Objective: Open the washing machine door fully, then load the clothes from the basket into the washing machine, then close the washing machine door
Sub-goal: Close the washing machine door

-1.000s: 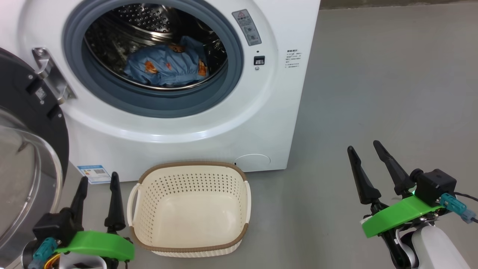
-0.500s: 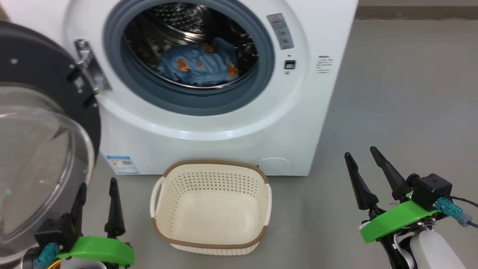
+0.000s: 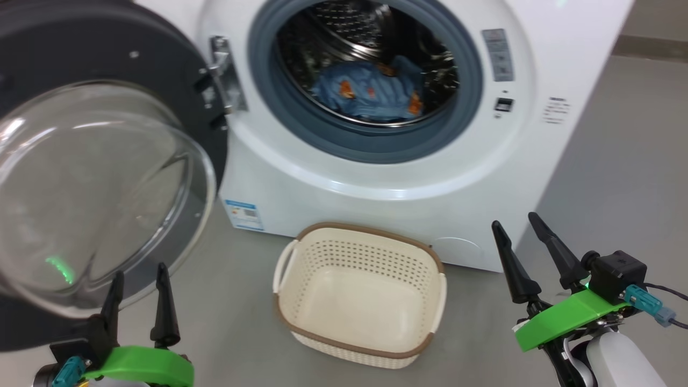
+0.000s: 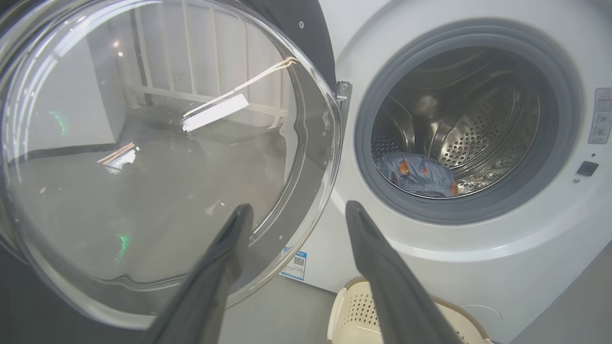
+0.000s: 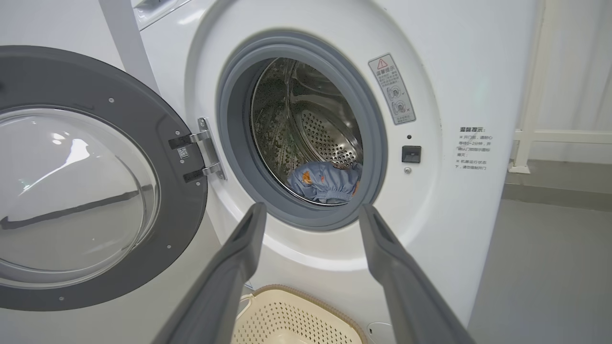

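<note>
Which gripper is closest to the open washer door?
The left gripper, just below the round black-rimmed glass door; the right gripper sits beyond the cream perforated plastic basket, far from it.

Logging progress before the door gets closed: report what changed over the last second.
The head camera swung left, so the washing machine, basket and washing machine door sit further right in frame; none of them moved. Nothing was grasped or released. Unchanged: door open, clothes in the drum, basket empty, left gripper and right gripper open.
</note>
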Robot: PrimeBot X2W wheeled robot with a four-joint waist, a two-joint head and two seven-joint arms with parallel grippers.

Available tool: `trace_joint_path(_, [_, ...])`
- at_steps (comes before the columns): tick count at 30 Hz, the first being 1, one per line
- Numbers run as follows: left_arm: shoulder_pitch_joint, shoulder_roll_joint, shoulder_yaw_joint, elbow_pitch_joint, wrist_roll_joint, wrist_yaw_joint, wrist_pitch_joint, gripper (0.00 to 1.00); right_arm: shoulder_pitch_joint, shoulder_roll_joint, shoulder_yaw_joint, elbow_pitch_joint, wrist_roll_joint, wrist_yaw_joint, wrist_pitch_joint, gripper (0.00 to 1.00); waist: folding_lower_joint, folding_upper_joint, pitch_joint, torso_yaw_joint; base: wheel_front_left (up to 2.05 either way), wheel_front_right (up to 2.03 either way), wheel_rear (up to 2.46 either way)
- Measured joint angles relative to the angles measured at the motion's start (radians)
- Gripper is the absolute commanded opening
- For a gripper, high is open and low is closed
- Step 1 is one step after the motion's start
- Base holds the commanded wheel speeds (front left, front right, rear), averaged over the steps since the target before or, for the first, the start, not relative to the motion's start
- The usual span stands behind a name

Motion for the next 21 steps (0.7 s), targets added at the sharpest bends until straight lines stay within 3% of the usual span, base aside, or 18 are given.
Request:
trace_joint_path(10, [0.005,-0.002,0.001,0.002,0.0,0.006,0.0,1.0,0.0,0.0,0.024,-0.002,0.009,0.0,0.0,1.0,0.0,0.0,-0.016,0.12,0.0,0.0,0.0])
trace_joint_path(21, [0.015,-0.002,-0.008,0.003,0.0,0.006,0.0,1.0,0.003,0.003,0.02,-0.002,0.009,0.0,0.0,1.0,0.0,0.0,-0.016,0.205,0.0,0.0,0.0])
